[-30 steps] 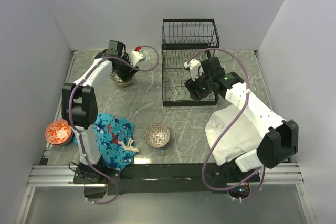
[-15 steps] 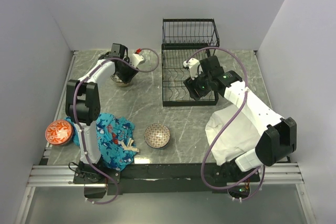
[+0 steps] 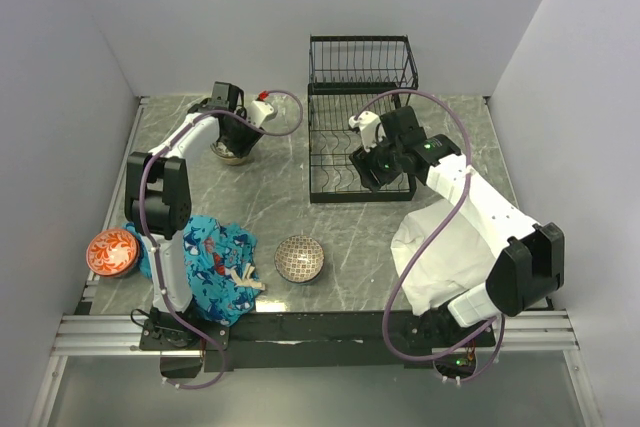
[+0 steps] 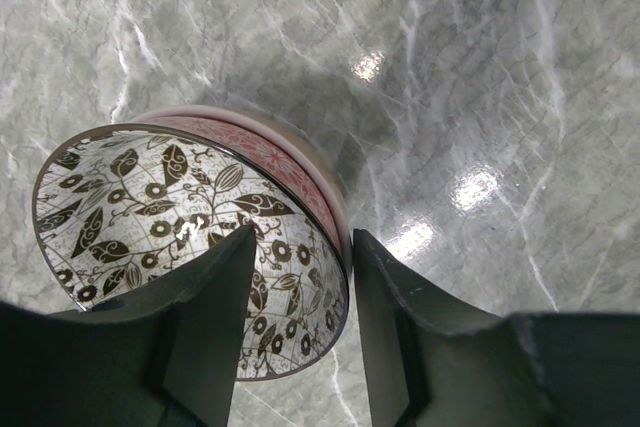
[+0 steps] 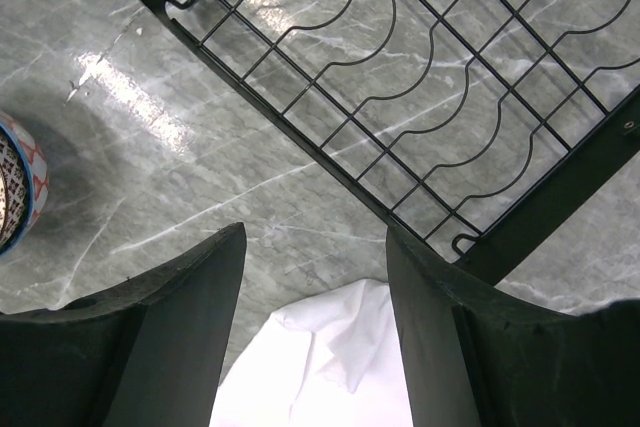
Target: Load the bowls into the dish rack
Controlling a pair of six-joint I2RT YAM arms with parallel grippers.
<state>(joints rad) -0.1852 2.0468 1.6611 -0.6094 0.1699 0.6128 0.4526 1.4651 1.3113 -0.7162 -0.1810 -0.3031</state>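
Note:
A bowl (image 3: 231,154) with a brown leaf pattern inside and a pink outside (image 4: 150,197) sits on the marble table at the back left. My left gripper (image 3: 237,140) (image 4: 302,237) straddles its near rim, one finger inside and one outside, with a gap still showing at the inner finger. A patterned bowl (image 3: 299,258) (image 5: 15,187) lies front centre and an orange bowl (image 3: 111,252) far left. The black wire dish rack (image 3: 312,162) (image 5: 560,197) stands at the back centre. My right gripper (image 3: 372,173) (image 5: 315,237) hangs open and empty over the rack's front corner.
A blue printed cloth (image 3: 215,267) lies front left beside the orange bowl. A white cloth (image 3: 440,247) (image 5: 320,367) is spread front right under the right arm. White walls close in the table on three sides.
My left gripper has come down over the leaf-patterned bowl's rim and its jaws have narrowed. The right arm has barely shifted.

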